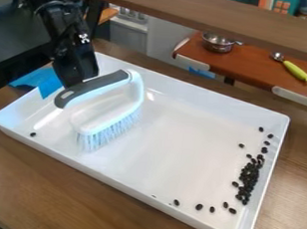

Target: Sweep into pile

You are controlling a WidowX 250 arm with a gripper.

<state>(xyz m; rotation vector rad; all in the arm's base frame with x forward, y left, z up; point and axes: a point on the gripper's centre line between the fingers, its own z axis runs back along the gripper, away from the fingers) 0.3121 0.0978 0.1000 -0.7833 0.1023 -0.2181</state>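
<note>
"Is your tool (pixel 76 82) free just now?"

"No, I have it clenched on the grey-topped handle of the brush (pixel 108 128), bristles down over the tray. Whether they touch the floor of it, I can't tell."

"And the beans?"

"Most of the black beans (pixel 249 179) lie in a loose heap along the tray's right wall, as the camera sees it. Around the heap are stragglers: a short string above it, one on its inner side, a scattered row (pixel 199 207) by the near wall. Well apart from them all, one lone bean (pixel 32 134) sits by the left corner, near my brush."

"So which part of the job is this?"

"Sweeping, I'd judge, with the gathering well along and the strays left to do."

"What does your next move want?"

"Bristles low and level, set down on the outer side of a stray, then a slow push towards the heap. That lone bean wants care: it's close to the wall, and the brush could easily skip over it."

"Anything farther out?"

"The white tray (pixel 167 147) rests on the wooden counter (pixel 24 176). Beyond it, a metal pot (pixel 218 43) and a green-handled spoon (pixel 296 71) lie on a reddish-brown board (pixel 253 67). Neither concerns me."
</note>
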